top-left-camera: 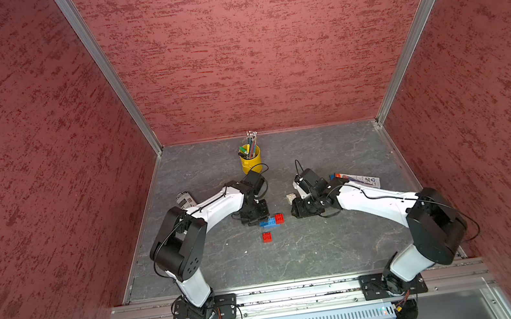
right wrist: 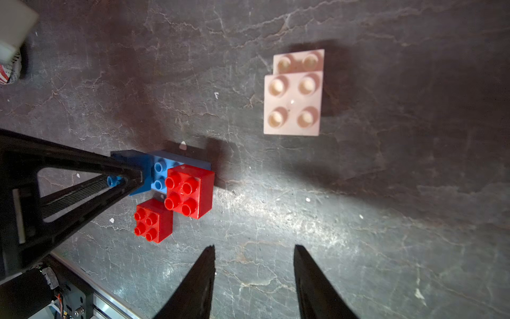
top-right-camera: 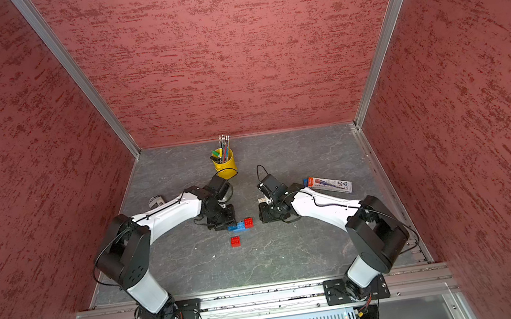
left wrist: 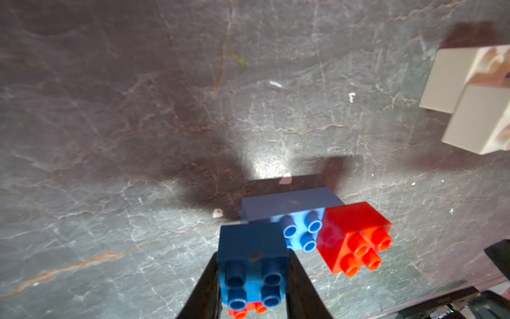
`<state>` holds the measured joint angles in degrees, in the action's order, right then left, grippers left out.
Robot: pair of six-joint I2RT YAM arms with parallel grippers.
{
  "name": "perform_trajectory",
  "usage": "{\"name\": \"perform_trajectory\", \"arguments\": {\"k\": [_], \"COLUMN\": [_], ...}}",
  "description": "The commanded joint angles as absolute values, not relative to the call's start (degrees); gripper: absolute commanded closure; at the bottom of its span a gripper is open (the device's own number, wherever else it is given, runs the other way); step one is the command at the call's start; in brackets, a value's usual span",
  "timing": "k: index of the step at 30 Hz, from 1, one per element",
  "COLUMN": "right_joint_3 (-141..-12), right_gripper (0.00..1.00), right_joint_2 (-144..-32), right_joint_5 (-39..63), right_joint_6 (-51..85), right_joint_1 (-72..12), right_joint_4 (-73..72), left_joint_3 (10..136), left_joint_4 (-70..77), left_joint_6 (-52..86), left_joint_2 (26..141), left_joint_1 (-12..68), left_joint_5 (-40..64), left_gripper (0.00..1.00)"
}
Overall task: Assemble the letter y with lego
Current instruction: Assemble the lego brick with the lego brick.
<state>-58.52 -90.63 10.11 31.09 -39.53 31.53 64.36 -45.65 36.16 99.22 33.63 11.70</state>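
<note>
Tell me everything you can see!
Long blue brick: one, blue, in the middle.
Square blue brick: one, blue, at its end, gripped.
Stacked red brick: one, red, on its other end.
Loose red brick: one, red, nearby.
White bricks: two, white, joined, near right gripper.
Pencil cup: one, yellow, at the back.
Can: one, black-and-white, on the left.
Packet: one, white-red-blue, on the right.
Left gripper: one, black, shut on square blue brick.
Right gripper: one, black, open, empty.
</note>
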Motion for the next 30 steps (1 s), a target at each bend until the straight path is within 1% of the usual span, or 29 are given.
{"name": "perform_trajectory", "arguments": {"k": [1, 6, 13, 16, 18, 30], "right_joint_3": [-58.03, -58.18, -57.86, -57.48, -57.34, -58.01], "right_gripper": [0.51, 0.51, 0.51, 0.52, 0.52, 0.52], "right_joint_2": [-89.10, -89.19, -88.40, -88.16, -88.09, -88.21], "right_joint_5": [10.71, 10.74, 10.35, 10.20, 10.15, 9.36], "right_joint_6": [31.24, 31.21, 31.46, 31.70, 31.89, 31.59], "right_joint_1": [-39.28, -39.29, -39.26, -39.28, -39.24, -39.28], "right_joint_4": [30.25, 30.06, 30.54, 30.41, 30.41, 31.10], "left_joint_3": [64.25, 64.46, 67.07, 68.19, 68.55, 67.59], "left_joint_4": [-47.98, -48.03, -49.66, -50.67, -50.93, -49.31], "left_joint_6": [35.80, 35.60, 35.69, 36.07, 36.55, 38.28], "left_joint_2": [100.08, 100.54, 104.19, 105.67, 106.45, 108.28], "left_joint_1": [34.06, 34.45, 36.49, 37.87, 38.68, 40.52], "left_joint_5": [8.97, 8.26, 5.54, 4.02, 3.52, 3.69], "left_gripper": [0.90, 0.90, 0.91, 0.95, 1.00, 1.00]}}
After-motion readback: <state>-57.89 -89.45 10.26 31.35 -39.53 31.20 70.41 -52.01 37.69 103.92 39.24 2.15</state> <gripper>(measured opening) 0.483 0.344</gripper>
